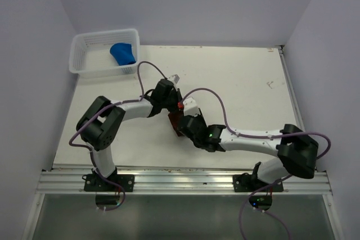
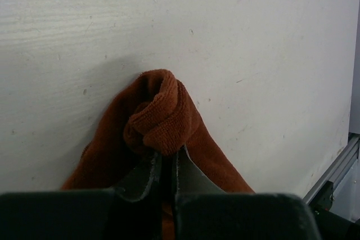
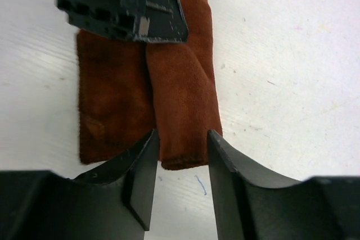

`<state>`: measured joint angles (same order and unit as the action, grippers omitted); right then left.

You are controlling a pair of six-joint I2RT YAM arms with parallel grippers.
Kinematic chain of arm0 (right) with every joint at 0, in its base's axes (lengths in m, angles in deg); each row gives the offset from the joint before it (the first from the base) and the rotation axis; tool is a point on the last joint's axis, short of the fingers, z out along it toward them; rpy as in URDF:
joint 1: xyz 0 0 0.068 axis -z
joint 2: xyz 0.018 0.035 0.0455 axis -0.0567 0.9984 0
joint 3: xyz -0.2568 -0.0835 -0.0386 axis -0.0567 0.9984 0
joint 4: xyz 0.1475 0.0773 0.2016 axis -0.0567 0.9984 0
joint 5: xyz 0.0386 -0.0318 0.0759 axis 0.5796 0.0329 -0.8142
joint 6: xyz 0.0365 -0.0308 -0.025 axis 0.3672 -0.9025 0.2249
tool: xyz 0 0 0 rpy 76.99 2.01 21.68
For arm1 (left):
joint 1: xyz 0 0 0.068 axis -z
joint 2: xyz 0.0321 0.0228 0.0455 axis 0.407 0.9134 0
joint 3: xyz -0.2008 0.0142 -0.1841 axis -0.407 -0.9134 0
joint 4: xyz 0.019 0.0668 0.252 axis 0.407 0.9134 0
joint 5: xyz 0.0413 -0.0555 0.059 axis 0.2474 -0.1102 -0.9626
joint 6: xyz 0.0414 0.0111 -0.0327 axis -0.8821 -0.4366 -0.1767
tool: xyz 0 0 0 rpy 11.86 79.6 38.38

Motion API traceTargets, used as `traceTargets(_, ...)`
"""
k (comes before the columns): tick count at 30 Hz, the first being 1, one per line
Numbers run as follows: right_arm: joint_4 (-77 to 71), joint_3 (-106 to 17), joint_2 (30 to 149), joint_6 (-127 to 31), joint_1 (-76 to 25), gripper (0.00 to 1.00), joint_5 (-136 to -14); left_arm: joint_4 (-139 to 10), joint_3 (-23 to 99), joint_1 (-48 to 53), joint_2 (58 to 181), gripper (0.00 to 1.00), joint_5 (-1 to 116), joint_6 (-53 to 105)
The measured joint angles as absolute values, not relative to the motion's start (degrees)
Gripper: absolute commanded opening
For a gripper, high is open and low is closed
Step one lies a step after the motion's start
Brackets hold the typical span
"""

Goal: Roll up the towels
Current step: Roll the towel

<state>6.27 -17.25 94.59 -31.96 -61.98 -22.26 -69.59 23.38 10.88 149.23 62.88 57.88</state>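
The rust-brown terry cloth towel (image 3: 185, 99) is one even colour throughout. My right gripper (image 3: 183, 134) and left gripper (image 2: 166, 158) are matte black, scuffed grey. The off-white wooden table (image 1: 242, 88) is faintly grained. The bright blue cloth towel (image 1: 124, 53) is plain; the white plastic basket (image 1: 79, 63) is lattice-patterned. My thin purple cables (image 1: 225, 117) are plain too.

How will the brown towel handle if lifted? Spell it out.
Likely floppy: the brown towel lies limp, part rolled, part flat. The roll may loosen if released; the left gripper pinches its end. Probably grippy: its pile looks fuzzy.
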Motion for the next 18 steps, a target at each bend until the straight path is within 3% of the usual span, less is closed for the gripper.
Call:
traceTargets(7,6.1,-17.3,82.7,-28.3,-58.6,0.63,-32.8,-75.5,17.5,10.8,147.2,0.0,60.8,58.6)
traceTargets(18,5.6,-12.9,82.0,-15.9,-41.4,0.65,-53.0,-87.4,6.8,10.8,142.9,0.0,59.2,60.8)
